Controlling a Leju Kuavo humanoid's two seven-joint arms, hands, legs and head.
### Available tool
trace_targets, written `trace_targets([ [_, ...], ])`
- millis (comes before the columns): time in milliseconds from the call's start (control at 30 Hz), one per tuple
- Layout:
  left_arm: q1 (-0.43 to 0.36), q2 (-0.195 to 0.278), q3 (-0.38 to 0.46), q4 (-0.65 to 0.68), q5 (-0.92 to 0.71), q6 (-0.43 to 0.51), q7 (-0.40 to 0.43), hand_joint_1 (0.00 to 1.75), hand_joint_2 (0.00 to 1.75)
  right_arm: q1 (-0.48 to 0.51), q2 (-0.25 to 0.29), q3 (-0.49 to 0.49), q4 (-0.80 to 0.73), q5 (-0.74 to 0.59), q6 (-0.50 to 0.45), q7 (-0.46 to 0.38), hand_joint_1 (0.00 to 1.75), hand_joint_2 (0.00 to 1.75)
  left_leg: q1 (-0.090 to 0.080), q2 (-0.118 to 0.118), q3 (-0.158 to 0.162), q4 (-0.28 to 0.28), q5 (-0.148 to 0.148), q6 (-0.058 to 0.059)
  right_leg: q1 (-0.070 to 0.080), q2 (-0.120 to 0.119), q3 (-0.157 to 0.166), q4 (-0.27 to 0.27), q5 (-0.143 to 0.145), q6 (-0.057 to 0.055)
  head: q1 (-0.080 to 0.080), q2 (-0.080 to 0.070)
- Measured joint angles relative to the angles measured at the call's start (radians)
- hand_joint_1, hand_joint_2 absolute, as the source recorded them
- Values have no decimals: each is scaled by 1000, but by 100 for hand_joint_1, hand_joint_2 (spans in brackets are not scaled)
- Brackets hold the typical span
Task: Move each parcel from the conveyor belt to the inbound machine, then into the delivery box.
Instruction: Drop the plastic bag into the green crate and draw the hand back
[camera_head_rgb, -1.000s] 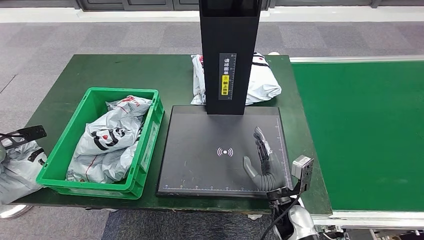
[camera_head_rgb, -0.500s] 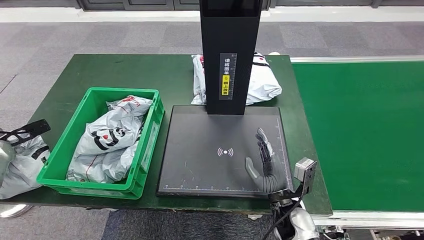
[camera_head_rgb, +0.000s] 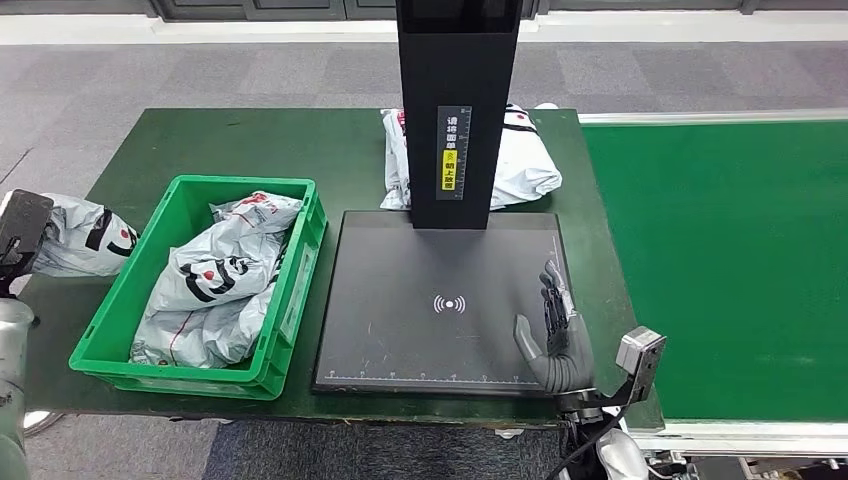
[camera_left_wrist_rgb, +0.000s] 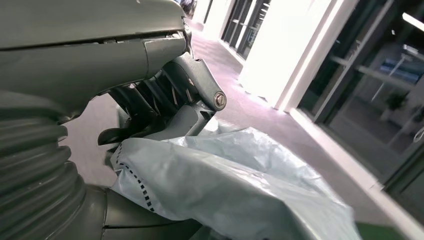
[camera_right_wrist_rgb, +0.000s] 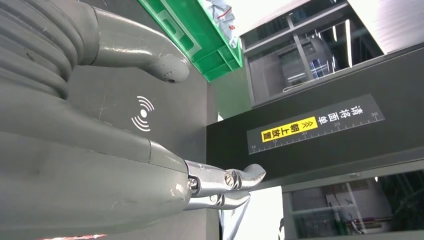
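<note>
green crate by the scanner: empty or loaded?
Loaded. The green plastic crate holds crumpled grey plastic parcel bags, piled about up to its rim.

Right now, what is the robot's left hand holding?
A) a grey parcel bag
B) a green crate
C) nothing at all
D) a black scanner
A: the left hand has its fingers closed over a crinkled grey parcel bag, held beside the green crate at the table's left edge.

the right hand (camera_head_rgb: 558, 335) hovers open-fingered over the scanner plate (camera_head_rgb: 420, 310); a grey parcel (camera_head_rgb: 85, 235) sits left of the green crate (camera_head_rgb: 290, 290).
</note>
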Motion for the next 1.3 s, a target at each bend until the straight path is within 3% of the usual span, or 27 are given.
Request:
trace_targets([
  [367,171,-43,22,-260,257,22,-76,175,175,-20,-9,0,0,-19,-22,-3,0,175,0,-1,-1,0,0,0,0,-1,0,0,-1,1,0,0],
  [733,248,-94,18,-444,323,20,-115,175,175,-44,-13,0,2,-29,-35,-13,0,175,0,-2,-1,0,0,0,0,-2,0,0,-1,1,0,0],
  [1000,344,-189,-59,-748,347,23,-116,175,175,-63,-13,0,28,-30,-46,-24,0,175,0,-3,-2,0,-1,2,0,-3,1,-1,-1,1,0,0],
  [1300,372,-224,-109,-878,397,23,-151,175,175,-75,-13,0,53,-31,-47,-36,0,175,0,-3,-2,0,-1,2,0,-3,0,-1,-1,1,0,0],
])
